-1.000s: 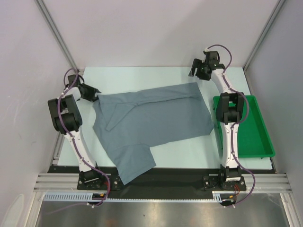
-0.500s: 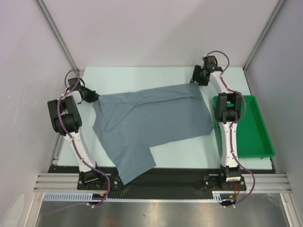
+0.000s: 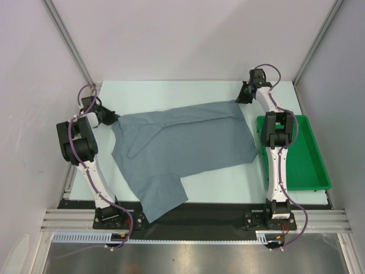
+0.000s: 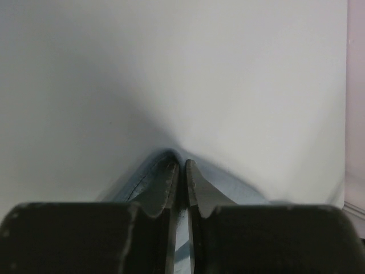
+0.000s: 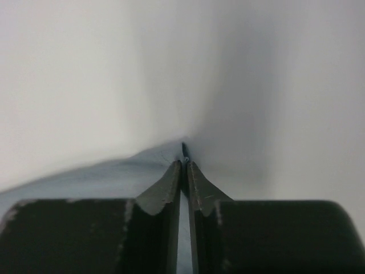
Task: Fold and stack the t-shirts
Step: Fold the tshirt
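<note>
One slate blue-grey t-shirt (image 3: pixel 182 142) lies spread across the table, one sleeve hanging over the near edge. My left gripper (image 3: pixel 115 118) sits at the shirt's far left corner. In the left wrist view its jaws (image 4: pixel 182 166) are shut on a fold of the t-shirt cloth (image 4: pixel 231 185). At the shirt's far right corner is my right gripper (image 3: pixel 241 101). Its jaws (image 5: pixel 184 164) pinch the edge of the cloth (image 5: pixel 108 171) in the right wrist view. Both pinched corners rest low on the table.
A green plastic tray (image 3: pixel 319 165) stands at the right, beside the right arm, with nothing visible in it. Grey walls close in the table on the left, back and right. The near table edge has a black strip (image 3: pixel 217 210).
Both grippers have closed onto the shirt's far corners. The right gripper dropped from above the far right corner down to the cloth. The left gripper shifted slightly at its corner.
</note>
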